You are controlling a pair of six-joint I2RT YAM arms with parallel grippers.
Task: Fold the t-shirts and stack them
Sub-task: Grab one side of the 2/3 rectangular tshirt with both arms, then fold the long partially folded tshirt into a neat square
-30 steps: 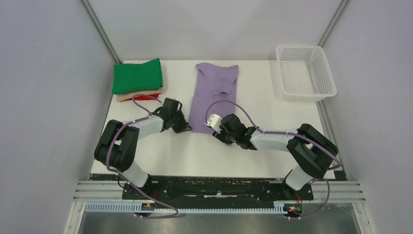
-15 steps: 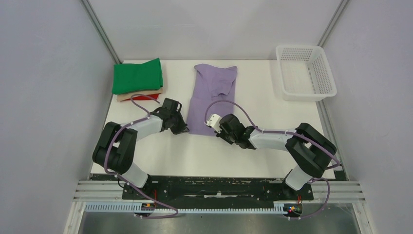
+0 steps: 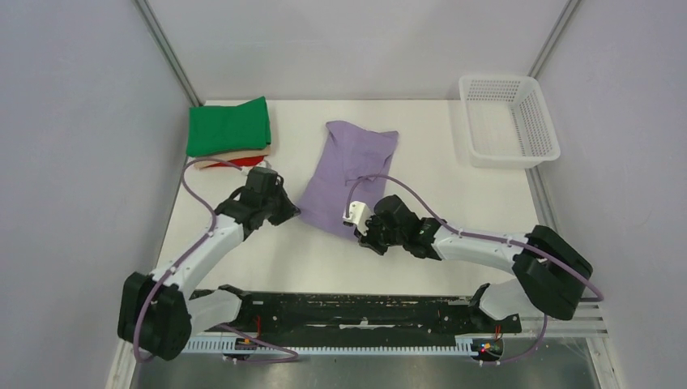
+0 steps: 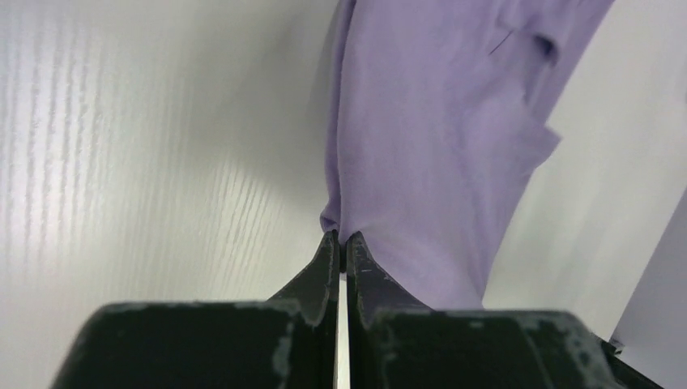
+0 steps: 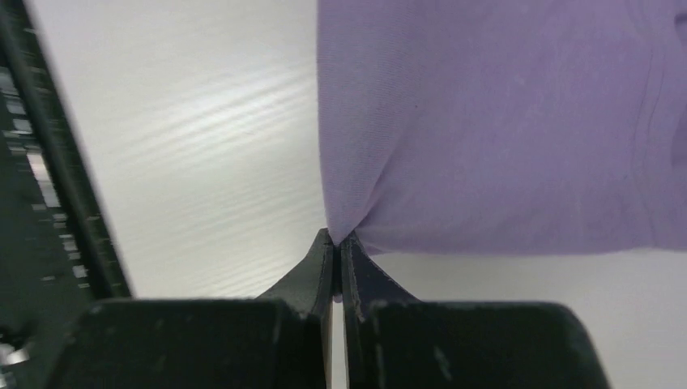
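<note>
On the white table [image 3: 470,198], seen from above, there are two arms, four t-shirts and one basket. The left arm [image 3: 202,251] and the right arm [image 3: 478,243] both reach forward from the near edge toward the middle of the table. There the largest cloth, one purple t-shirt [image 3: 348,166], lies spread long and slanted, with its far end toward the right and its near end toward the left. It is well apart from the other things. One white mesh basket [image 3: 536,121] stands at the far right corner. At the far left corner is one pile of three folded t-shirts: a green t-shirt [image 3: 228,126] on top, a beige t-shirt [image 3: 241,155] under it with only its edge showing, and a red t-shirt [image 3: 219,164] at the bottom, also only a thin edge. In the left wrist view, the left gripper [image 4: 340,243] has its fingers pressed together on the near left corner of the purple t-shirt. In the right wrist view, the right gripper [image 5: 336,243] is pinched in the same way on the near right corner, and the cloth puckers at the fingertips.
</note>
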